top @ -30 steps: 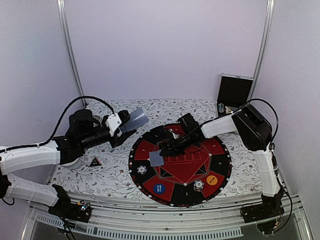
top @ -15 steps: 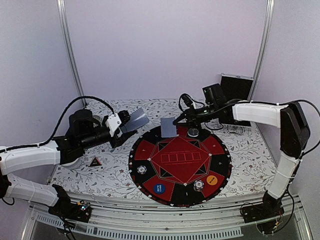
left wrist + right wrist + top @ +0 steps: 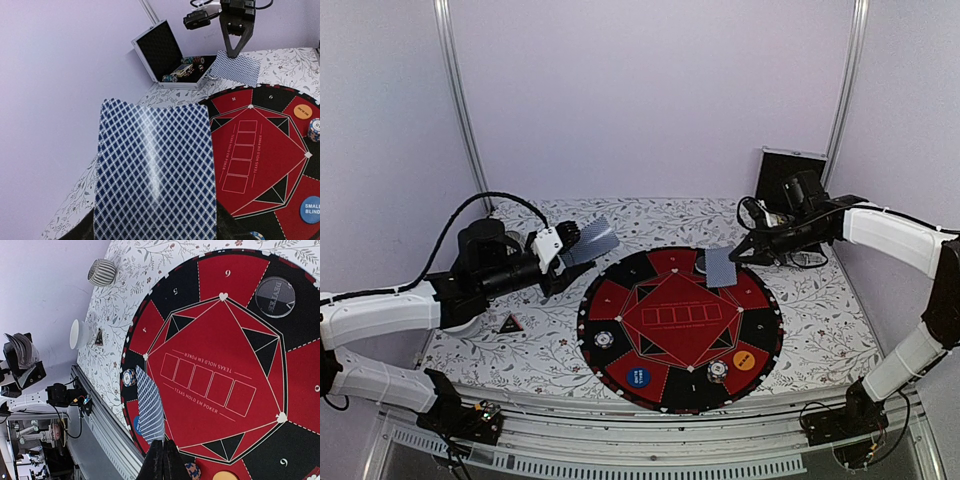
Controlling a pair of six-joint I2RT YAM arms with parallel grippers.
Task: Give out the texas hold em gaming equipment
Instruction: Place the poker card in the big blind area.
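Cards here are thin, light, slick and springy by my judgement, so a pinch on one short edge carries a single card, though it will flex and could slide out of a shallow pinch. My right gripper is closed on that card's edge and holds it back-up above the round mat at its 1 o'clock rim. My left gripper is clamped on the deck, raised off the mat's 10 o'clock side, a stiffer but slippery stack best gripped across its faces.
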